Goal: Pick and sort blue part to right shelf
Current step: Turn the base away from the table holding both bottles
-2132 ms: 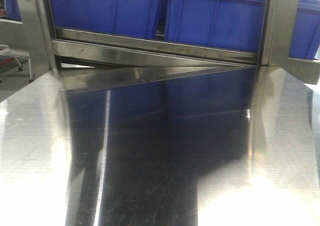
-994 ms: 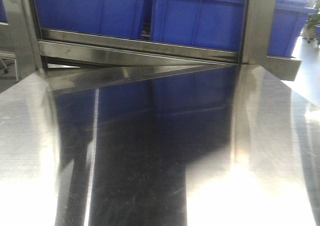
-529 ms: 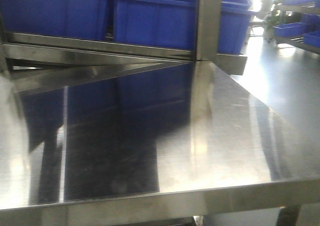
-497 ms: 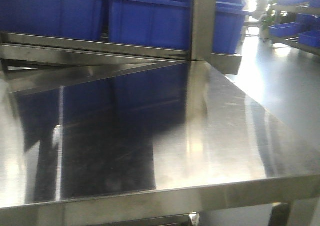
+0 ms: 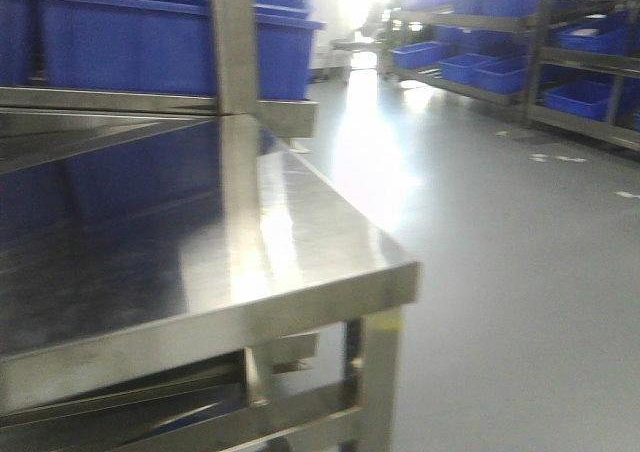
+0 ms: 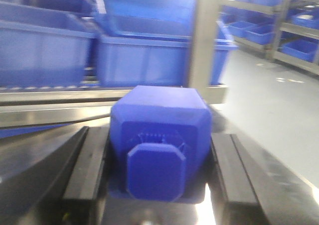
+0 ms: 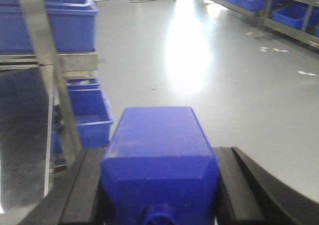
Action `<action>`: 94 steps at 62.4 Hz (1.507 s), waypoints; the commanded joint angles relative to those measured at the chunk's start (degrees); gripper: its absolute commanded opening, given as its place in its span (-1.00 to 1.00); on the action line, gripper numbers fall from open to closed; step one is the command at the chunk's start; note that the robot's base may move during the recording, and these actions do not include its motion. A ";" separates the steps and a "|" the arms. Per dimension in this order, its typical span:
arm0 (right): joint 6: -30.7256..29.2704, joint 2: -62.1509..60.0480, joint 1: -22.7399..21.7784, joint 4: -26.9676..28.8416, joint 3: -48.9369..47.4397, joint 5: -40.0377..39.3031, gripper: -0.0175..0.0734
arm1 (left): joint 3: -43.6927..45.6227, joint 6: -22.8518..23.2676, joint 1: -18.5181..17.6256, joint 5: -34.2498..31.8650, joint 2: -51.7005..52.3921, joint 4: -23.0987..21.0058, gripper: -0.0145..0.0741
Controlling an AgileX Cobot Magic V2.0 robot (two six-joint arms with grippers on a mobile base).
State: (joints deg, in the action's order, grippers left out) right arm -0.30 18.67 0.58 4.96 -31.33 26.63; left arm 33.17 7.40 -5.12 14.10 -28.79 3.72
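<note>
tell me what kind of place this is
Probably a factory or warehouse parts store: steel racks stacked with blue bins, a stainless worktable, a smooth grey floor. The left pincer and right pincer each grip a small blue part.

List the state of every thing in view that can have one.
left gripper, shut on the first blue part
first blue part, clamped between the pads, cap toward the camera
right gripper, shut on the second blue part
second blue part, clamped between the pads, cap toward the camera
big blue bin, upright on the near rack
far racks, loaded with bins
</note>
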 commanded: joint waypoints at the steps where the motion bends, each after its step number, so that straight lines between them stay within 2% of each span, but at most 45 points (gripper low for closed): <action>1: -0.42 0.42 -0.31 0.26 -1.69 -5.54 0.20 | 1.74 0.21 0.13 -5.54 -0.26 0.12 -0.08; 94: -0.42 0.42 -0.31 0.26 -1.69 -5.54 0.20 | 1.74 0.21 0.13 -5.54 -0.26 0.12 -0.08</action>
State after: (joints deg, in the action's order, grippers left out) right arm -0.30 18.67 0.58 4.96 -31.33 26.63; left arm 33.17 7.40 -5.12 14.10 -28.79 3.72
